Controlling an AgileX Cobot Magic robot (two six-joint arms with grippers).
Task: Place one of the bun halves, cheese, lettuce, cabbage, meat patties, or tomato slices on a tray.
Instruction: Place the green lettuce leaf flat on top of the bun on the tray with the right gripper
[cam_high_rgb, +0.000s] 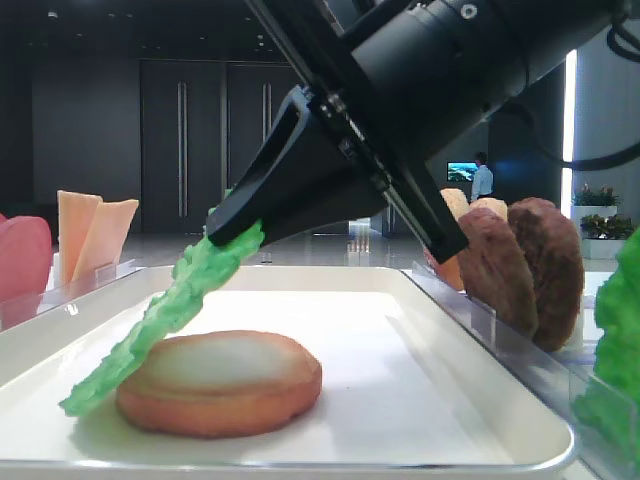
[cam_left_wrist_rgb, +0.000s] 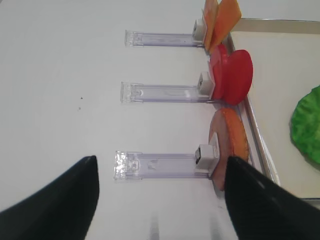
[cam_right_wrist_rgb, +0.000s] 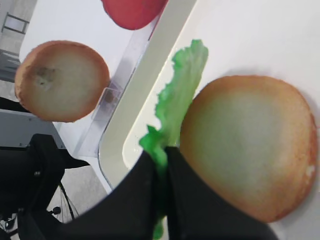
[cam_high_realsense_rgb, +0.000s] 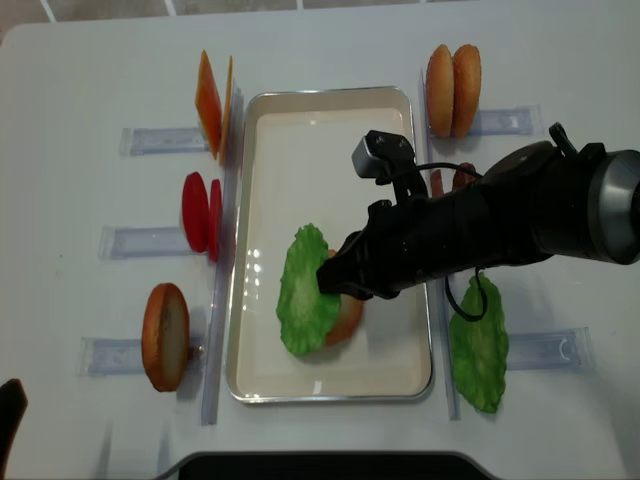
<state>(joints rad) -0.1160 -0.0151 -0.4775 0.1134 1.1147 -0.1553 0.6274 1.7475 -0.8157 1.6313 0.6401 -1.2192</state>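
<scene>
Clearly the right end effector (cam_right_wrist_rgb: 162, 152) is clamped shut on one edge of the bright green frilly lettuce leaf (cam_high_rgb: 165, 310), which droops over the golden-tan round bun half (cam_high_rgb: 220, 380) in the shallow white rectangular tray (cam_high_rgb: 480, 400). Judging by its sag, the leaf is soft and light, so an edge pinch suits it.

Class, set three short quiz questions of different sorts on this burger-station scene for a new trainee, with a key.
1. True or false: the right gripper is shut on the lettuce.
2. What lies flat in the tray? A) bun half B) tomato slice C) cheese
3. Fill in: the left gripper's fingers stand ____, holding nothing.

Key: 1 true; 2 A, the bun half; 3 open.
</scene>
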